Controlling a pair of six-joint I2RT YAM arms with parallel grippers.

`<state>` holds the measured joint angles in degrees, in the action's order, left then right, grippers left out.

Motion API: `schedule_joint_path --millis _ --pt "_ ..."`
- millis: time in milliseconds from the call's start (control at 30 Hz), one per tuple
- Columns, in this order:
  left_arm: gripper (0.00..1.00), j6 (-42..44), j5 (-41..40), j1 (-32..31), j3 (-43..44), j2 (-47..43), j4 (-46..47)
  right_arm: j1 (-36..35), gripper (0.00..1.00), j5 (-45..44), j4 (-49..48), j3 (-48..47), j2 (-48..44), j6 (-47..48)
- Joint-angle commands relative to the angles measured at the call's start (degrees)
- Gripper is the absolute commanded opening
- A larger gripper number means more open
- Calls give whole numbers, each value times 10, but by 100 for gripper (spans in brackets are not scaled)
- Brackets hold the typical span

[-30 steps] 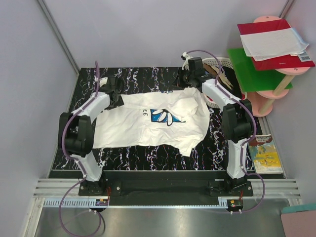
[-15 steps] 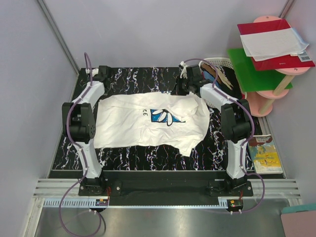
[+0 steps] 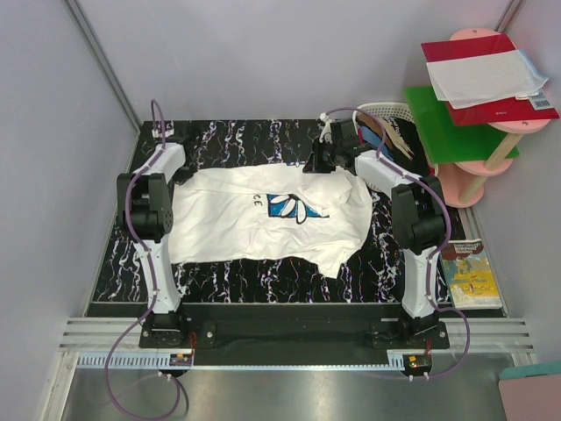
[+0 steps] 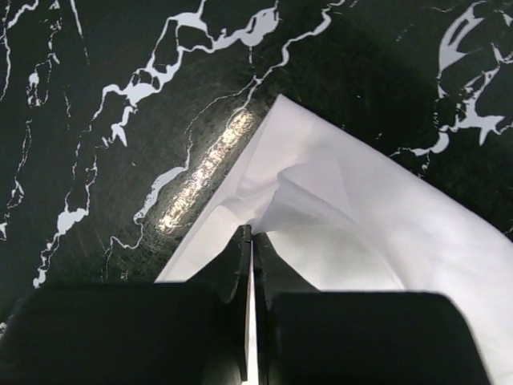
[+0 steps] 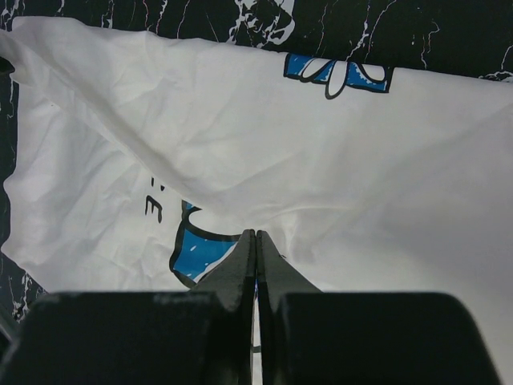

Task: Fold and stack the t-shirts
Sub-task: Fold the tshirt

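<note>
A large white t-shirt (image 3: 254, 224) with a blue daisy print (image 3: 294, 208) lies spread flat on the black marbled table (image 3: 237, 140). My left gripper (image 4: 248, 230) is at the shirt's far left corner (image 3: 180, 178) and is shut on a small raised fold of white cloth (image 4: 304, 200). At the shirt's far right edge, my right gripper (image 3: 329, 160) is shut and empty above the cloth. In the right wrist view its fingertips (image 5: 256, 234) meet over the white shirt (image 5: 240, 128), beside the blue print (image 5: 200, 253).
A white basket (image 3: 393, 111) holding dark and tan cloth stands at the table's far right corner. Beyond it are a green board (image 3: 451, 123), a pink stand (image 3: 469, 180) and a red folder with white paper (image 3: 486, 74). A book (image 3: 473, 274) lies on the table's right side.
My left gripper moved out to the shirt's far left corner and closed on the cloth. My right gripper stayed shut above the far right edge and shifted slightly toward the near side.
</note>
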<state>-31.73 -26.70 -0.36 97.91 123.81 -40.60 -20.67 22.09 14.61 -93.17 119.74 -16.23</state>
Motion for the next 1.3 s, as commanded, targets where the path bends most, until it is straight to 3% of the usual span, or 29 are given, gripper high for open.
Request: schedule_joint_path --millis 0,267,300,333,367,433,467,533,633,733,767,800,833,867,1000,1233,1267 --pt "0 -11 -8 4 -10 -53 3 -6 3 12 -15 1 -13 1" --pt "0 -30 -46 4 -94 -114 3 -6 3 18 -15 10 -14 0" --pt "7 -32 -45 3 -97 -117 3 -5 3 21 -16 11 -14 -1" --pt "22 -33 -42 4 -98 -115 4 -6 3 21 -16 12 -14 -1" --pt "29 -33 -37 3 -97 -113 6 -6 3 22 -17 13 -14 -1" --pt "37 -26 -24 4 -87 -100 10 -6 3 22 -17 15 -14 -1" --pt "47 -25 -20 3 -82 -94 10 -6 4 23 -18 16 -14 0" --pt "48 -19 -11 4 -66 -74 10 -6 3 23 -18 18 -16 0" --pt "47 -18 -5 3 -50 -51 9 -6 3 23 -17 19 -18 1" --pt "38 -21 -5 4 -45 -37 10 -6 4 23 -17 19 -17 2" --pt "31 -22 -8 4 -44 -33 10 -6 4 22 -17 19 -17 3" --pt "13 -22 -6 16 -43 -28 10 -6 4 23 -17 19 -16 3" --pt "3 -23 -5 17 -40 -28 10 -6 4 23 -17 19 -15 3" --pt "0 -24 -5 17 -42 -28 10 -6 4 23 -17 20 -15 1" --pt "0 -33 -13 17 -64 -67 10 -7 4 25 -18 26 -18 1" --pt "0 -62 -13 16 -200 -192 13 -6 4 30 -18 31 -16 -1" --pt "8 -60 -6 17 -211 -199 11 -6 4 32 -18 32 -15 -2"
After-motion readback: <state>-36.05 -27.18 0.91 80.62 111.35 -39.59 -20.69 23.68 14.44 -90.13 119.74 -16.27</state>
